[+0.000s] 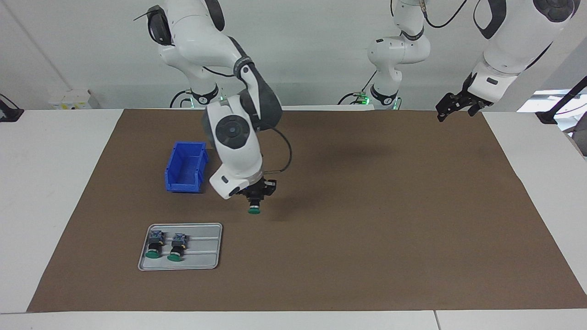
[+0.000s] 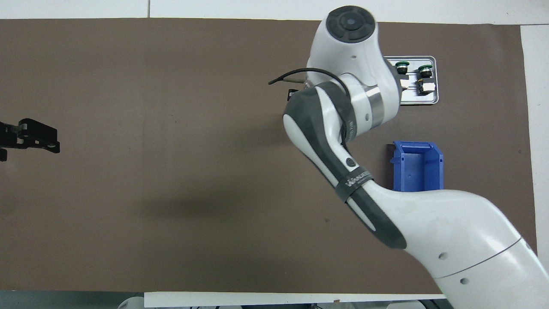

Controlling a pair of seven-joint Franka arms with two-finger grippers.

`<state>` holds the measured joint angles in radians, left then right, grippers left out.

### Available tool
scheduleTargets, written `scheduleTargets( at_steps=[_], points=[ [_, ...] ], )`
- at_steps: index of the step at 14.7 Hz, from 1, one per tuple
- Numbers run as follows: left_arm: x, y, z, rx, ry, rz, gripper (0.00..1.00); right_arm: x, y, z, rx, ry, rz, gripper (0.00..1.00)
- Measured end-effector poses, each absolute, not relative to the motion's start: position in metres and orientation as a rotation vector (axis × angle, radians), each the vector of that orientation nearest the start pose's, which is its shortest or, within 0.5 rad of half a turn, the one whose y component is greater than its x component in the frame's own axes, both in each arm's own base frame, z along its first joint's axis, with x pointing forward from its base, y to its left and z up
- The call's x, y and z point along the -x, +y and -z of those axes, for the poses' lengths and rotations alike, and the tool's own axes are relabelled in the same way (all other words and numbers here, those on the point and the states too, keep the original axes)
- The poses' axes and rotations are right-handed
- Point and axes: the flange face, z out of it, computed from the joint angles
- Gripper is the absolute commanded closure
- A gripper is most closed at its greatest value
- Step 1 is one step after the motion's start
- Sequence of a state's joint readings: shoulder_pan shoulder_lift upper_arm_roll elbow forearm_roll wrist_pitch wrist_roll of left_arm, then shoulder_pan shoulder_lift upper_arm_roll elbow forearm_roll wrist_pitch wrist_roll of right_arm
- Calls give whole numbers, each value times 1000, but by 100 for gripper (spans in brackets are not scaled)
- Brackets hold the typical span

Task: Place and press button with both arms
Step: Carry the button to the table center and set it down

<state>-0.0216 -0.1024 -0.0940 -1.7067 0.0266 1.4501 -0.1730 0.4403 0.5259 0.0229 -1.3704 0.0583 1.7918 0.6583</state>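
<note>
We see a white table [image 1: 46, 183] covered by a broad brown mat [image 1: 367, 229], and the two large white jointed arms dominate it: the right arm [image 1: 234, 137] bends down over the mat's middle, toward its own end of the table, while the left arm [image 1: 504, 46] waits raised over the middle of the mat's edge at its own end. A blue plastic bin [image 1: 185, 167] sits open beside the right arm's wrist, and a flat grey metal tray [image 1: 202, 256] lies nearer the mat's edge farthest from the robots, carrying two spare green-capped switches [image 1: 165, 245]. The right gripper [image 1: 254, 198] points straight down, clamped on the small push-button switch [image 1: 254, 208], whose round green cap hangs downward well above the mat. We judge the button light, rigid and smooth, so the black cylindrical body is the sound place to grip, leaving the cap free. The left gripper [image 1: 451, 107] has its fingers spread apart, holding nothing.
</note>
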Motion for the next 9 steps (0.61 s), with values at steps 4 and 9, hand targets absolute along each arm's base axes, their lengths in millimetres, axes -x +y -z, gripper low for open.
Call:
scheduleTargets(
  at_steps=[4, 9],
  points=[
    [-504, -58, -606, 3074, -92, -228, 0, -587, 374, -404, 3092, 667, -194, 100],
    [-504, -58, -606, 3074, -92, -228, 0, -569, 400, -399, 2889, 1379, -181, 96]
  ],
)
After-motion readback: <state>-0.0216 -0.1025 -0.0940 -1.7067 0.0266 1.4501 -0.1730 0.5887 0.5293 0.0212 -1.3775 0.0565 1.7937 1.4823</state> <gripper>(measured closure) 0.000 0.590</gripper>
